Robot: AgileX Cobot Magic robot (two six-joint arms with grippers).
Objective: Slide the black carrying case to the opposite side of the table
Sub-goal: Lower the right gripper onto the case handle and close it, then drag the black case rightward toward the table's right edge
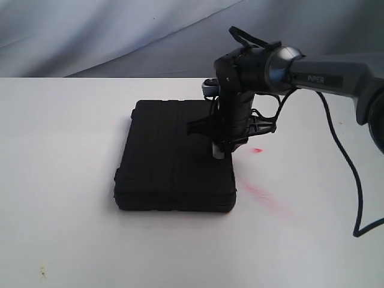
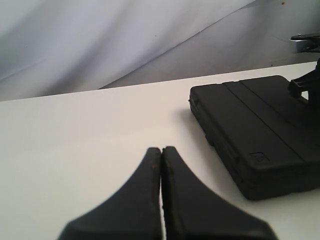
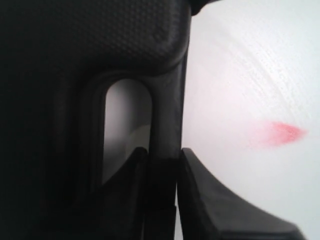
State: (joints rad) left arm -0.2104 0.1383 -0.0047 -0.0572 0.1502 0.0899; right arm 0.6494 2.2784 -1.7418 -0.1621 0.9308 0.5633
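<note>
A: One step looks done, the grab. The right gripper (image 1: 221, 150) has its fingers (image 3: 210, 200) closed almost all the way, with the handle bar (image 3: 167, 115) of the black carrying case (image 1: 174, 159) pinched between them.

B: And the slide itself?

A: Mostly left to do, I'd say. The case lies flat on the table (image 1: 60, 150), roughly mid-table in the exterior view, with bare top on every side of it. It's not at any far edge yet.

B: Where's the case body rel. to the fingers?

A: All on the outer side of one finger. Beyond the other finger there's only white tabletop and a pink smear (image 3: 280, 132), near but not touching.

B: Orientation?

A: Lid up, handle edge facing the right gripper. The long axis probably runs parallel to that edge, so crosswise to the fingers' pinch — but it's close to square from here, so that's approx.

B: The left arm?

A: The left gripper (image 2: 161, 150) has its tips pressed together and nothing in them. It's well above the table, and the case sits ahead of the tips and off to one side, clearly apart — no contact.
</note>
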